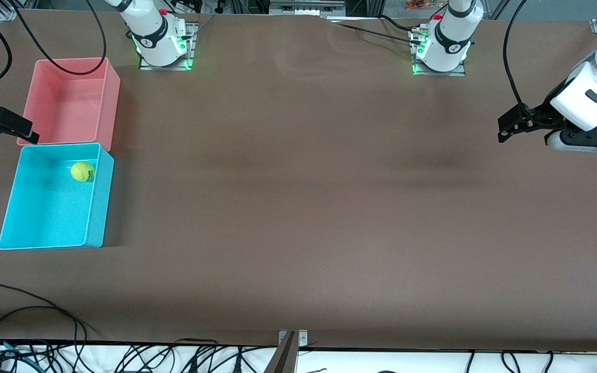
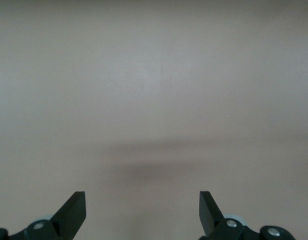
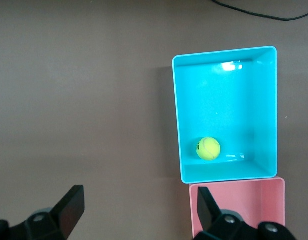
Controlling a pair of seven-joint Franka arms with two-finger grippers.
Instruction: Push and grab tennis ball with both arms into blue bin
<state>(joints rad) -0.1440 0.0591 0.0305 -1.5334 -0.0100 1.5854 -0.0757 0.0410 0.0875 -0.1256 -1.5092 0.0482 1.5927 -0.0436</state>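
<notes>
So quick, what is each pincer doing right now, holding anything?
Left pincer: open, holding nothing, over bare table at the left arm's end.
Right pincer: open, holding nothing, above the pink bin's edge.

a small fuzzy yellow-green tennis ball lies inside the rectangular light cyan-blue plastic bin, close to the bin's wall that is farthest from the front camera. that bin sits on the brown table near the edge at the right arm's end, touching or nearly touching a same-sized rectangular pink plastic bin that lies farther from the camera. the right arm's black two-finger gripper hangs at that same table edge, over the corner of the pink bin; its fingers seem parted, though they are hard to read here. the left arm's black gripper, empty, hovers over bare table near the edge at the left arm's end.
</notes>
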